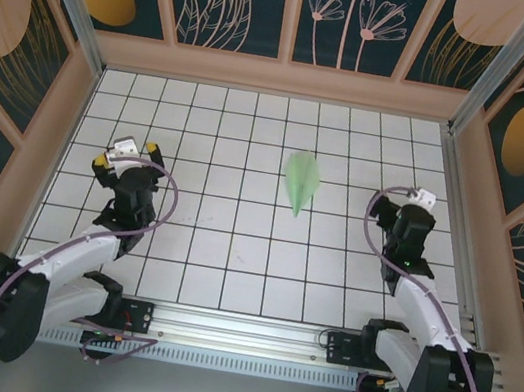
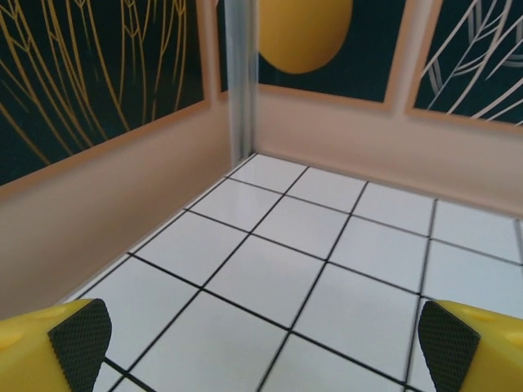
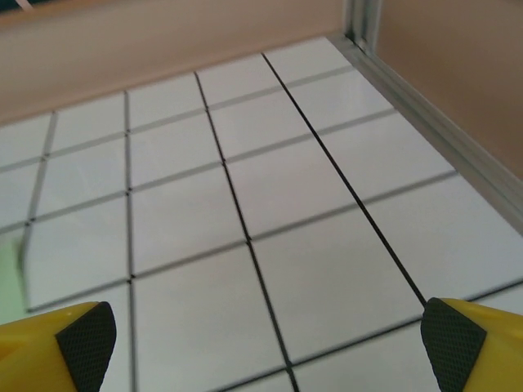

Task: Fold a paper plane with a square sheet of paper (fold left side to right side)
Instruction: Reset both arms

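Plane looks done tbh: the paper plane (image 1: pixel 301 184) lies as a slim dart just right of centre in the top view, well apart from both arms. Left gripper (image 2: pixel 261 347) and right gripper (image 3: pixel 261 347) both gape wide, holding nothing. I'd just park clear without brushing it. Creases are too small to judge, and the green sliver (image 3: pixel 6 278) cut off at the right wrist view's left edge is probably the plane, can't be sure

Pale mint-green paper plane (image 1: pixel 300 185), white floor (image 1: pixel 232 252) with black grid lines, dark teal walls (image 1: pixel 392 36) with orange-and-cream plant motifs.
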Controlling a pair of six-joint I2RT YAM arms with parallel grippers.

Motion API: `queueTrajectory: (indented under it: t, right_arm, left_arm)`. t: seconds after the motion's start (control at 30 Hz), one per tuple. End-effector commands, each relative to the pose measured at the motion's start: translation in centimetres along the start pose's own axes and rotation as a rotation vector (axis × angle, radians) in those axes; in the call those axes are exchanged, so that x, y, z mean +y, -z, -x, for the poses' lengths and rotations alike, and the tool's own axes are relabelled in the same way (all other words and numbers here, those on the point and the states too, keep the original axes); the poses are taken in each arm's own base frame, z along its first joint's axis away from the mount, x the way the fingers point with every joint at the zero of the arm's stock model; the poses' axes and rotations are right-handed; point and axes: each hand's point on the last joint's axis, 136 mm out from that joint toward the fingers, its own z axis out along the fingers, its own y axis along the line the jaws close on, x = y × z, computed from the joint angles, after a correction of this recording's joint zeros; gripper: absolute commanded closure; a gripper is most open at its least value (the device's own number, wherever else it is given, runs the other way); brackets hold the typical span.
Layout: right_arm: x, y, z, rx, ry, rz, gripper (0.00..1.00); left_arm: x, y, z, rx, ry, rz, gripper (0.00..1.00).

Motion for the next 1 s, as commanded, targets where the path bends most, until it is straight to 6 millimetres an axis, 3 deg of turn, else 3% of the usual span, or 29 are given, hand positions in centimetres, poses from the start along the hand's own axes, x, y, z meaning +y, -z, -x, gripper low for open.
queueTrajectory:
  t: [0.0,0.23,0.4,0.7,0.97]
  right_arm:
    - [0.2,-0.1,3.2,-0.189,-0.002,0.055,0.01]
    - [1.3,-1.1,1.5,-0.248,0.055,0.129,0.01]
    - [2.7,-2.0,1.6,-0.279,0.089,0.198,0.01]
    - [2.3,-4.6,-0.1,-0.232,0.079,0.195,0.01]
    - [2.2,-4.7,-0.2,-0.224,0.073,0.210,0.01]
  left_arm:
    - [0.0,-0.8,0.9,-0.072,-0.002,-0.008,0.01]
    - [-0.2,-1.7,-1.2,-0.088,-0.008,-0.081,0.01]
    - [-0.8,-1.3,-1.8,-0.142,-0.060,-0.156,0.01]
    - [0.0,-0.9,-2.5,-0.184,-0.003,-0.241,0.01]
    - [0.0,-4.3,-4.1,-0.067,0.008,-0.189,0.01]
